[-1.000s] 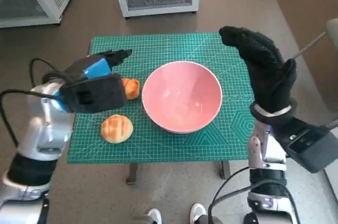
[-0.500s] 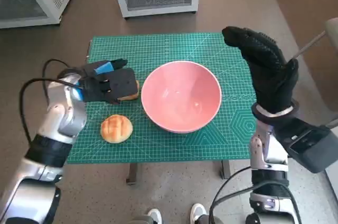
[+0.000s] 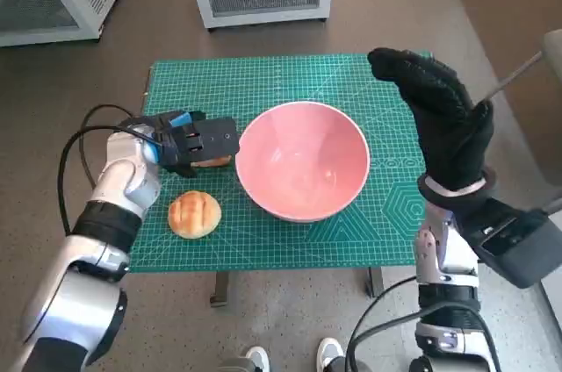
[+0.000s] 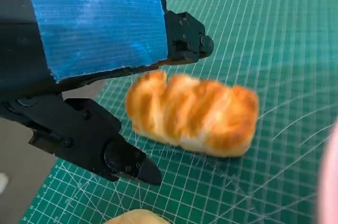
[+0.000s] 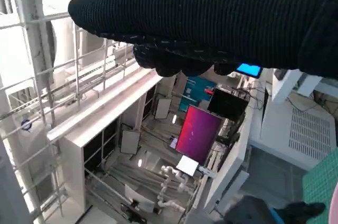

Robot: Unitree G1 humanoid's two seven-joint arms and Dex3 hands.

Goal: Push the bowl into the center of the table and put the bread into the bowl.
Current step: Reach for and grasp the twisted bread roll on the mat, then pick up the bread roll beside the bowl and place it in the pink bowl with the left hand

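bowl (image 3: pixel 303 160) mid-table, long bread (image 3: pixel 211 160) and round bun (image 3: pixel 194 213) left of it.

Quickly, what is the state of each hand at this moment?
Left hand: open, fingers on either side of the long bread roll, not closed on it.
Right hand: open, raised above the table, holding nothing.

No legible text, labels, brands or numbers anywhere; green mat (image 3: pixel 263 82) carries grid lines, diagonals, hexagon patterns and tiny edge markings.
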